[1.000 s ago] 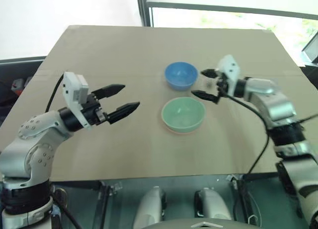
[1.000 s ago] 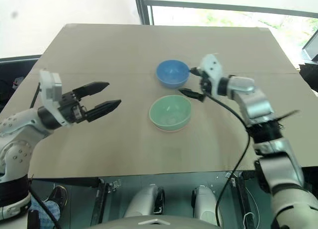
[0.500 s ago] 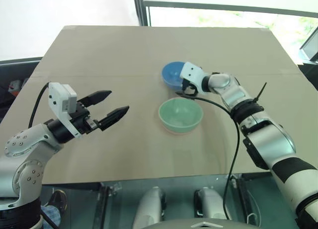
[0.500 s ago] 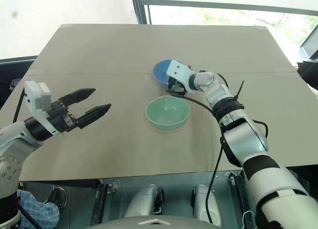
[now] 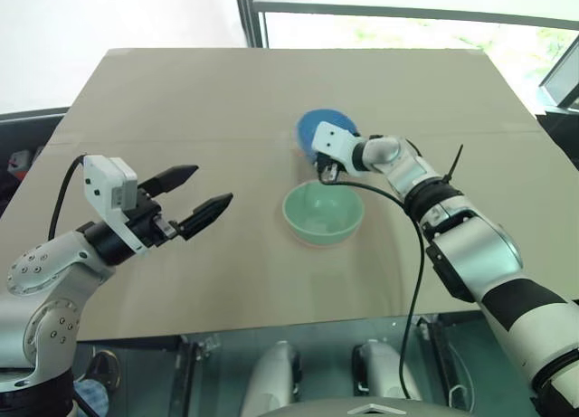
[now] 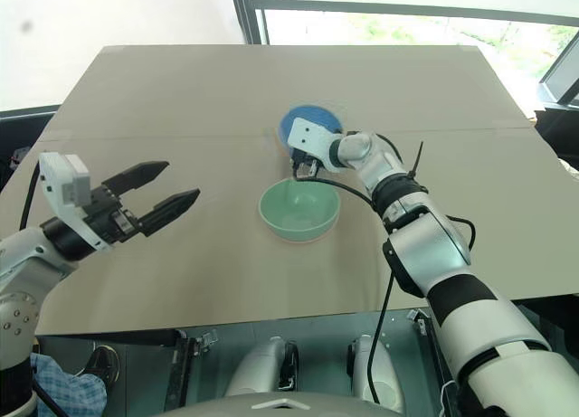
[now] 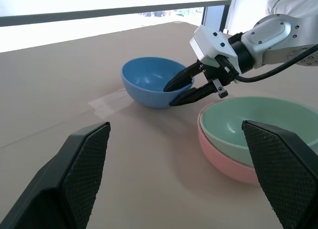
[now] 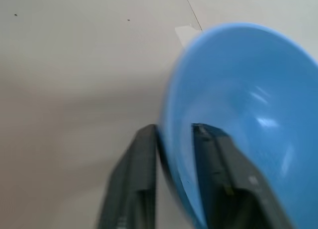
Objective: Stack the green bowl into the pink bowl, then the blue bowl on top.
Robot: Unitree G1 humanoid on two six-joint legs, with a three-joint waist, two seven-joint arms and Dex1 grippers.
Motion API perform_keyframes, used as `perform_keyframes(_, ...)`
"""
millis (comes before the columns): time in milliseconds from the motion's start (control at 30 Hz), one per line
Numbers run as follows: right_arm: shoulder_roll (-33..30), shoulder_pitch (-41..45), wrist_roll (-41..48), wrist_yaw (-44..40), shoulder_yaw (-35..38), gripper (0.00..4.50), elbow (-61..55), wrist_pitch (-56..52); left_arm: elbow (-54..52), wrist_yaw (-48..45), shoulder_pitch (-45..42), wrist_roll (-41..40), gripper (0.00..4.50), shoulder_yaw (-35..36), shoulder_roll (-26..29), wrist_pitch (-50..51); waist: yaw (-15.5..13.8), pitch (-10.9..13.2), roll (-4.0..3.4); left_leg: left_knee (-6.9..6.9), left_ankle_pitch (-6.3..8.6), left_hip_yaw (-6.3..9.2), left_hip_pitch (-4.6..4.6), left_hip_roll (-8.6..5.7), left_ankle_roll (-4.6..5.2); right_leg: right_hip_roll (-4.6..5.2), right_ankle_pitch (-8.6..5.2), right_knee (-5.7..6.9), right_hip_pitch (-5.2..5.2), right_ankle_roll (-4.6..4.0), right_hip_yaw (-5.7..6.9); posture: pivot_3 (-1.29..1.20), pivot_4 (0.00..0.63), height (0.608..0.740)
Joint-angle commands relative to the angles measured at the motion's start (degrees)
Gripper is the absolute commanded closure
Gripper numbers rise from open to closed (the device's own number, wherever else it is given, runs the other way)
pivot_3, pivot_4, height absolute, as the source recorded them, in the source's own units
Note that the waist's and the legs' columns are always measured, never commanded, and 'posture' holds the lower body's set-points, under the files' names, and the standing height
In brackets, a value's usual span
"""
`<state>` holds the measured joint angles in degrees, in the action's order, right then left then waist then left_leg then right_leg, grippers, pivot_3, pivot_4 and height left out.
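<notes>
The green bowl sits nested inside the pink bowl near the middle of the table. Just behind them stands the blue bowl. My right gripper is shut on the blue bowl's near rim, one finger inside and one outside. Far to the left, my left gripper is held open above the table, with nothing between its fingers, pointing toward the bowls.
The bowls stand on a tan table with a seam running across it beneath the blue bowl. A window frame rises behind the far edge. The table's front edge lies close below the arms.
My right gripper has reached in to the blue bowl and shut on its rim; a second ago it hung open to the bowl's right. The left gripper has stayed open.
</notes>
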<state>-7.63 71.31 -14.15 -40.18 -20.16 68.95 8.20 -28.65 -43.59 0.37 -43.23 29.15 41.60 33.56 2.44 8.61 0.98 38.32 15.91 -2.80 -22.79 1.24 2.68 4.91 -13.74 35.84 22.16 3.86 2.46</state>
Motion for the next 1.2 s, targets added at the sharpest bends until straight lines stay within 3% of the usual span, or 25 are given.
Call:
perform_keyframes(33, -0.23, 1.27, -0.14, 0.2, 1.32, 4.44, -0.72, 1.67, -1.59, -0.34, -0.56, -1.09, 0.0, 1.18, 1.2, -1.11, 0.03, 0.0, 0.0, -0.01, 0.0, 0.0, 0.0, 0.0, 0.0, 0.0, 0.0, 0.01, 0.0, 0.0, 0.0, 0.0, 0.15, 0.74)
perform_keyframes(300, -2.95, 0.22, 0.24, -0.76, 2.58, 4.44, -4.75, 4.04, -0.39, -1.92, -1.33, -0.75, 0.0, 0.19, 1.79, -1.75, -0.07, 0.01, -0.01, -0.03, 0.0, -0.01, -0.02, 0.0, 0.0, 0.0, 0.0, -0.01, 0.02, 0.0, -0.01, 0.0, 0.15, 0.74)
perform_keyframes(433, -6.59, -3.4, 2.89, -5.76, 4.05, 4.44, -18.14, 1.61, 1.08, -5.46, -2.33, -0.4, 0.0, -1.56, 2.29, -3.24, 0.03, 0.01, -0.02, -0.03, 0.0, -0.02, -0.01, 0.01, 0.0, 0.0, 0.0, 0.0, 0.03, 0.0, -0.02, 0.0, 0.15, 0.74)
perform_keyframes(567, -11.81, -11.89, 6.78, -13.67, 4.78, 4.44, -42.51, -7.82, 4.55, -9.66, -5.56, 0.29, 0.0, -4.53, 3.67, -4.27, -0.59, 0.02, -0.03, -0.03, 0.0, 0.05, -0.1, 0.02, 0.0, 0.02, 0.0, -0.02, 0.05, 0.0, 0.04, 0.0, 0.15, 0.74)
perform_keyframes(833, -22.37, -23.37, 22.17, -26.91, 5.2, 4.44, -83.42, -40.52, 16.77, -19.02, -18.34, 5.49, 0.0, -14.63, 5.43, -8.91, -1.29, -0.02, 0.03, 0.05, 0.0, 0.0, -0.06, 0.02, 0.02, -0.01, 0.01, 0.03, 0.02, 0.01, 0.02, 0.0, 0.15, 0.74)
perform_keyframes(967, -25.81, -26.45, 28.91, -26.95, 5.82, 4.44, -93.89, -51.83, 22.4, -23.63, -25.24, 7.43, 0.0, -19.18, 4.86, -10.78, -1.83, -0.04, 0.06, 0.07, 0.01, -0.02, -0.07, -0.01, 0.05, -0.02, 0.01, 0.02, 0.02, 0.01, 0.02, 0.0, 0.15, 0.74)
perform_keyframes(1200, -30.37, -29.59, 31.58, -24.01, 4.44, 4.44, -99.67, -56.61, 31.56, -30.54, -35.82, 10.43, 0.0, -25.15, 2.5, -13.53, -2.27, -0.04, 0.11, 0.12, 0.04, -0.03, -0.11, -0.17, 0.13, -0.01, 0.0, 0.02, 0.02, 0.02, 0.01, 0.0, 0.15, 0.74)
